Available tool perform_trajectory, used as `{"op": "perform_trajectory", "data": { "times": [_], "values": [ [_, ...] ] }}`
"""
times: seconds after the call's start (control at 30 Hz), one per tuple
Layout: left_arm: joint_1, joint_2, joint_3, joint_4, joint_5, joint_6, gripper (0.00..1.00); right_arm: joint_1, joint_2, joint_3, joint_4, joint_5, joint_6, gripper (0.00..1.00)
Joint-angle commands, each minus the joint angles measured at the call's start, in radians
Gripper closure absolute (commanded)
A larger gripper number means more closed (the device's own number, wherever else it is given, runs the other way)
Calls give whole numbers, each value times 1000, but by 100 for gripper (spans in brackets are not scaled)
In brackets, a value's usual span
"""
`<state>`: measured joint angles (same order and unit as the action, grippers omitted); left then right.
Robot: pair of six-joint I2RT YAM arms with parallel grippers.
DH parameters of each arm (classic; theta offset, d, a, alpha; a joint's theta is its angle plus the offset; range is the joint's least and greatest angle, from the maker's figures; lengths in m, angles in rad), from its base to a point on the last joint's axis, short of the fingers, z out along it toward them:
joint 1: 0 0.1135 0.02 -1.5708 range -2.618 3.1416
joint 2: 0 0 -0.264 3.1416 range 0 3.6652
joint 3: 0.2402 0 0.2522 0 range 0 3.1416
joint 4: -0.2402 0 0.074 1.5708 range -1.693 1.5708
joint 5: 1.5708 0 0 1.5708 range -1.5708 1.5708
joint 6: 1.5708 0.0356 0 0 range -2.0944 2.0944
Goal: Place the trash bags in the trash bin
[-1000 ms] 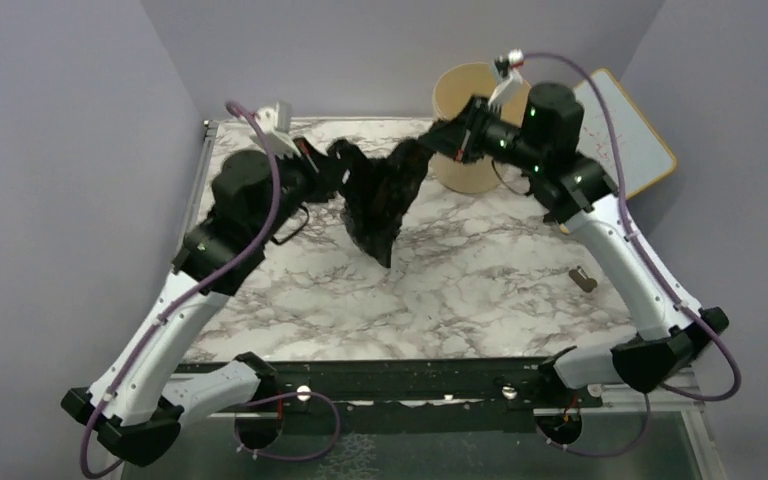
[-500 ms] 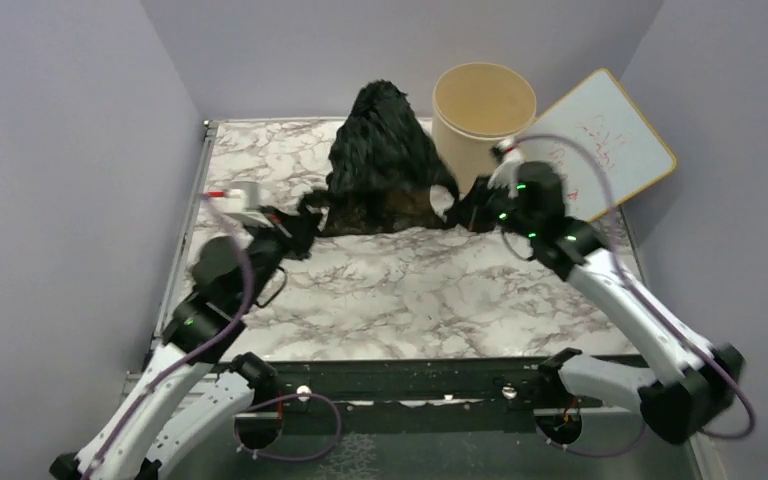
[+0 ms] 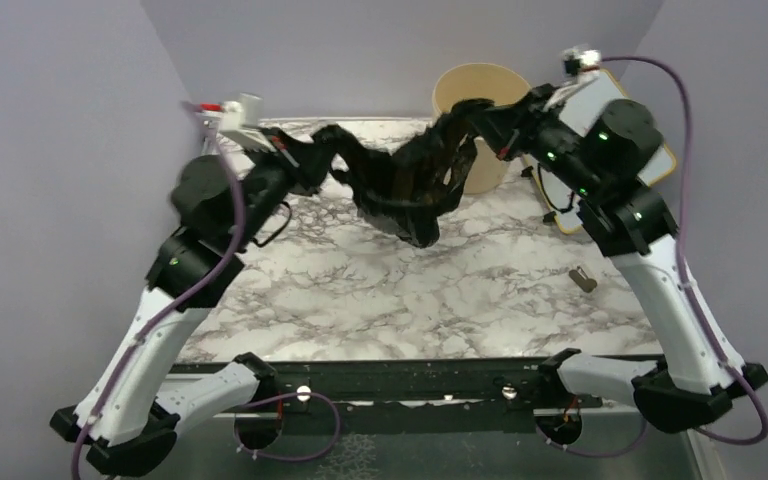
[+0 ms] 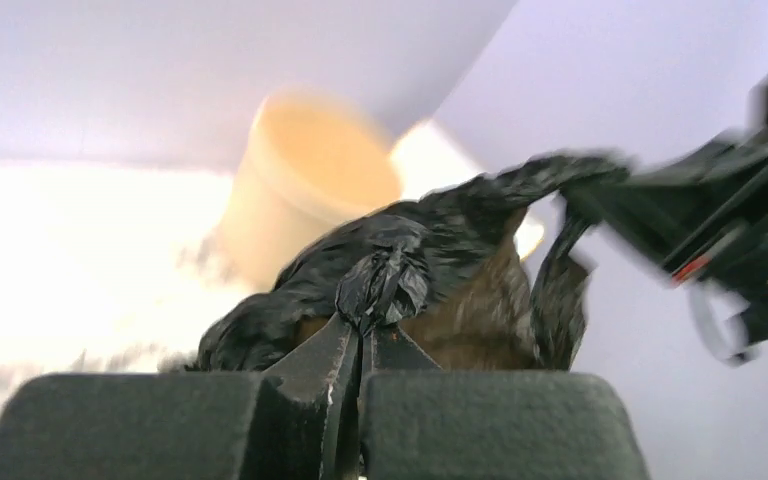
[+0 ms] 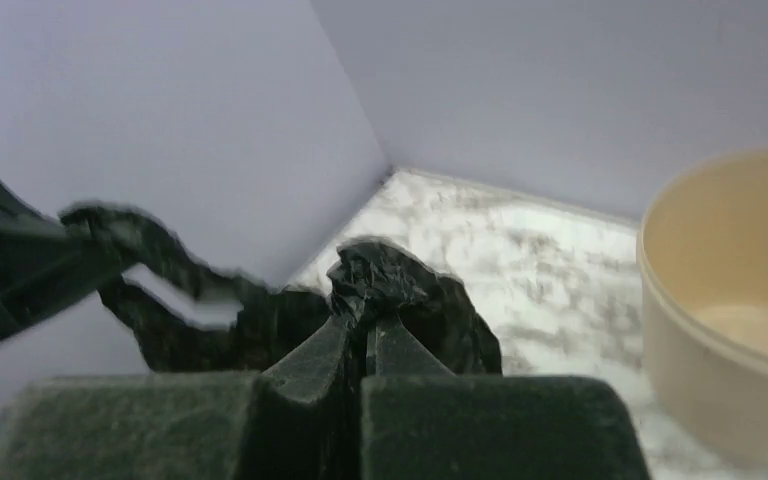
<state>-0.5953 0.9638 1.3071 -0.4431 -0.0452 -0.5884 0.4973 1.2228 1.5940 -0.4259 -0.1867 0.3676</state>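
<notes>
Now, left claw: the left gripper (image 4: pixel 360 322) is clenched on a twisted knot of the trash bag (image 3: pixel 400 185), with black film bunched between nearly closed jaws.
Right claw: the right gripper (image 5: pixel 365 322) is pinched the same way on a crumpled bunch at the bag's opposite end.
Reason for two grips: the film is limp, so holding both ends probably lets it be carried as a span rather than dragged as a heap.
Bag position: it is strung between the two arms and sags in the middle over the table (image 3: pixel 480 290). I cannot tell whether its lowest fold clears the marble.
Bin: the trash bin (image 3: pixel 487 168) stands upright at the far edge with its mouth open. The right end of the bag is near its rim and the left end is well apart.
Board: a white-faced board (image 3: pixel 664 160) leans just beside the bin, behind the right arm.
Step, as I judge it: the bag is being carried to the bin and is not yet inside.
Next need: the left end should close in so the bulk gathers above the opening before either claw lets go.
Risk: the film may drape outside the rim or nudge the tub.
</notes>
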Motion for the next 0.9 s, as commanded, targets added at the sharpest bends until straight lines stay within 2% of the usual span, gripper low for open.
{"op": "perform_trajectory", "data": {
  "times": [0.0,0.03,0.1,0.17,0.2,0.27,0.3,0.37,0.4,0.47,0.57,0.67,0.73,0.8,0.87],
  "values": [
    [1,-106,111,308,76,180,100,1,-204,-151,386,-141,-109,99],
    [1,-150,44,361,78,185,100,1,-280,-279,510,-91,-104,99],
    [1,-242,-131,395,55,178,100,0,-411,-533,596,86,-65,99],
    [1,-302,-310,294,2,116,100,1,-498,-726,462,270,69,99],
    [1,-310,-408,232,12,61,100,1,-507,-809,356,305,141,99],
    [0,-274,-583,107,83,-83,100,1,-479,-926,170,265,268,99],
    [0,-236,-660,88,167,-144,100,0,-452,-956,92,234,327,99],
    [0,-140,-772,87,278,-234,100,1,-395,-965,2,193,346,99],
    [-1,-99,-794,99,306,-244,100,0,-367,-913,-40,204,330,99],
    [0,-66,-752,94,276,-218,100,1,-336,-783,-82,268,258,99],
    [2,-60,-513,97,152,-115,100,0,-272,-522,-22,314,108,100],
    [2,2,-113,123,83,49,100,0,-161,-121,-10,214,-5,99],
    [2,25,134,182,139,163,100,0,-147,51,38,44,-40,99],
    [2,-34,163,285,179,214,100,0,-232,-39,213,-85,-37,99],
    [2,-143,8,407,170,228,100,0,-379,-318,390,-28,6,99]
  ]
}}
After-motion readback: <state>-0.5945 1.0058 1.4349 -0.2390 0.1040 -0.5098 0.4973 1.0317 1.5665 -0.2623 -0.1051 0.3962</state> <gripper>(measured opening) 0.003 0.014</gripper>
